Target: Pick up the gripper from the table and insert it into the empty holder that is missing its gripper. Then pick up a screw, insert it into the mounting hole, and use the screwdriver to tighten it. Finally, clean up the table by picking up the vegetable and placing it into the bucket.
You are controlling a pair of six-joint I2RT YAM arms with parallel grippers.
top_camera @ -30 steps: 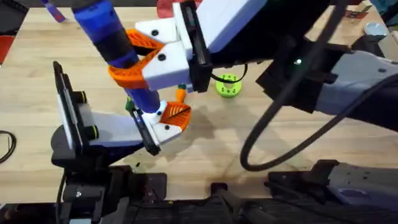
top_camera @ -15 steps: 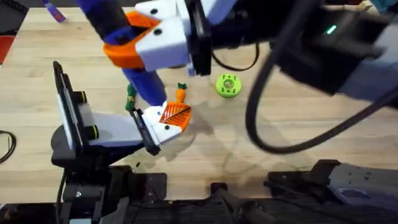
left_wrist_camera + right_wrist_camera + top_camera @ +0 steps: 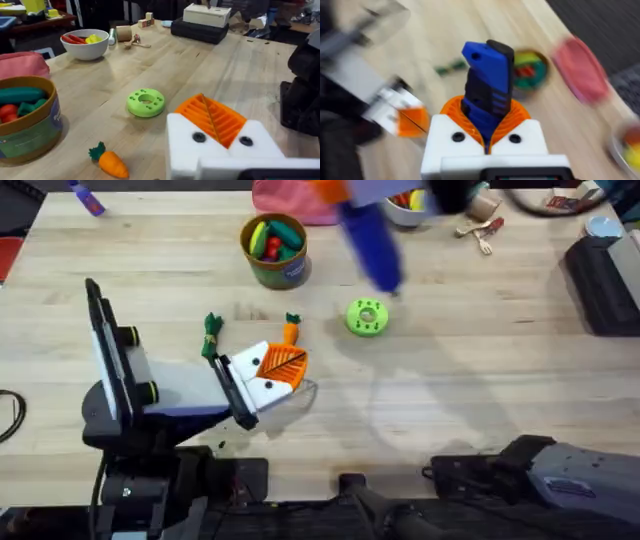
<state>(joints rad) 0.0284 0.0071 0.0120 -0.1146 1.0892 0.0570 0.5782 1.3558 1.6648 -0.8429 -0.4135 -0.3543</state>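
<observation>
Right gripper [image 3: 487,132] was clamped on the screwdriver [image 3: 487,90], lifted clear beyond the bucket [image 3: 274,248]. Orange gripper [image 3: 281,363] sat seated in the holder [image 3: 262,385], left arm bracing it; its jaw state: can't tell. Carrot [image 3: 290,331] lay near the bucket, uncollected.

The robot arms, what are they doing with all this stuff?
The right gripper is clamped around the blue screwdriver, carrying it above the far side of the table. The left gripper is held above the wooden table with its orange ribbed pad in place. The little toy carrot lies on the table beside it, not in the green bucket yet.
</observation>
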